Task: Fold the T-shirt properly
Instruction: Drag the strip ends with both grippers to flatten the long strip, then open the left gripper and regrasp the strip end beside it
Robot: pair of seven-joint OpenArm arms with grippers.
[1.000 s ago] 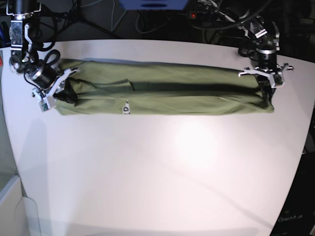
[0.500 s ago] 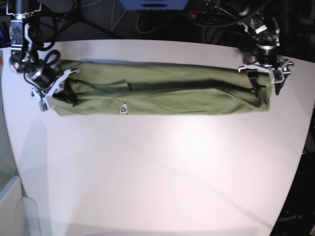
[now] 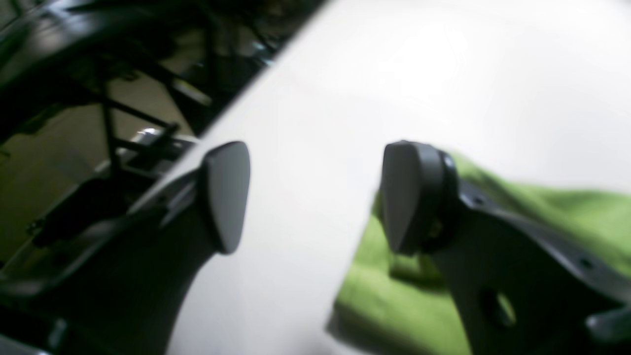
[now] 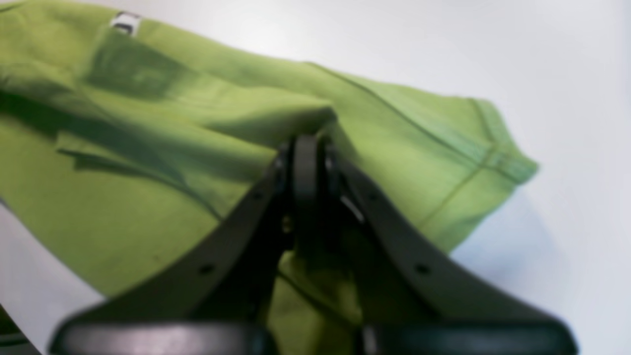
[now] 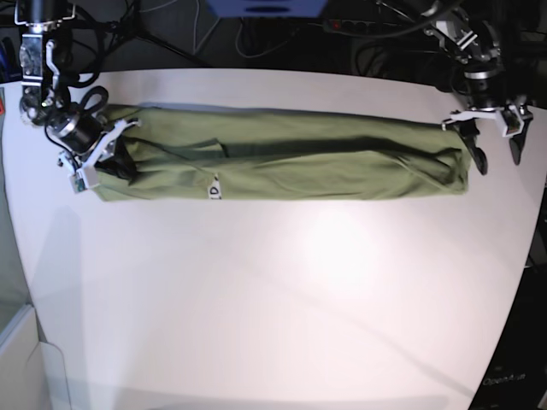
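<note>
The left gripper's (image 5: 496, 159) two dark grey fingers (image 3: 224, 195) stood spread wide with nothing between them but bare white surface, hanging just past the end of the plain olive-green short-sleeved cloth T-shirt (image 5: 282, 162); in the left wrist view one pad overlapped the cloth's edge in the picture, though whether it touched could not be told. The right gripper's (image 4: 306, 162) black fingers were pressed together, pinching a raised fold of the T-shirt near its hemmed sleeve end, the cloth bunched up around the tips. The T-shirt lay stretched as a long narrow band across the far half of the rounded white worktop (image 5: 282, 299), folded lengthwise with a dark crease running along its middle, and its small white neck label (image 5: 214, 189) showed at the near edge, closer to the right gripper's end. The near half of the worktop carried only a bright glare patch. Behind the far edge, in shadow, were tangled black cables (image 5: 171, 26), a blue-edged box (image 5: 267, 7) and a dark metal frame with crossed struts (image 3: 123, 113), all off the worktop and well apart from the cloth. Nothing lay between either gripper and the T-shirt.
</note>
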